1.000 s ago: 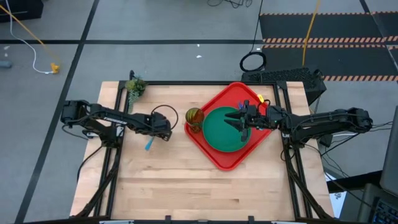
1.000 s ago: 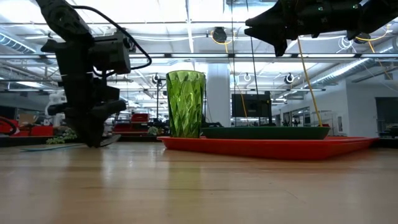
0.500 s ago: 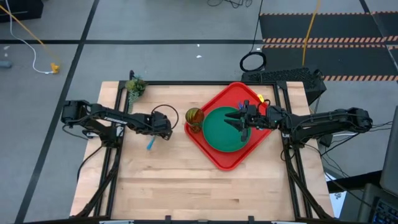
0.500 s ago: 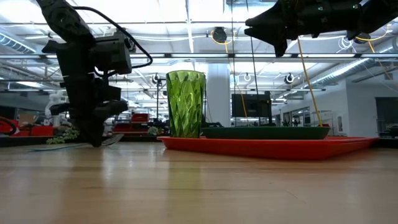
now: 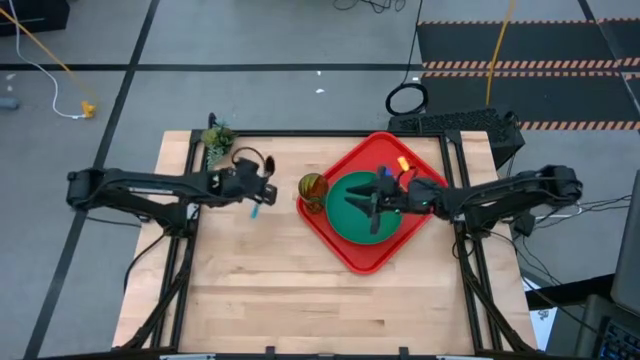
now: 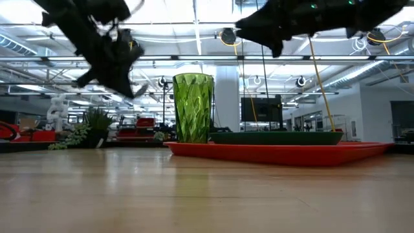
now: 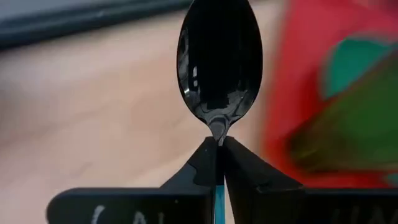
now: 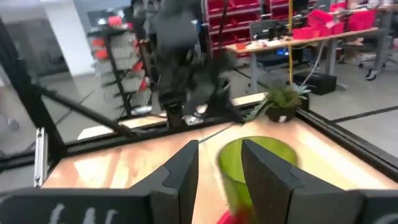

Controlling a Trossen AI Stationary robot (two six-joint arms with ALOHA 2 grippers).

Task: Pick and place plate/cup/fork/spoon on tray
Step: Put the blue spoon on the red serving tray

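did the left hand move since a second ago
Yes. The left hand rose off the table with the spoon clamped in it, ending farther from the near table edge, still short of the cup.

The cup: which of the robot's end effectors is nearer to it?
Left, narrowly. The left end effector, gripping the spoon, is beside the cup over the table; the right end effector hovers over the plate.

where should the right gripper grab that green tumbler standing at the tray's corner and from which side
Grip the translucent olive-green tumbler around its faceted wall, upper half, coming level from the dark-green plate's side. It stands upright and open-topped; the right gripper already hovers open there.
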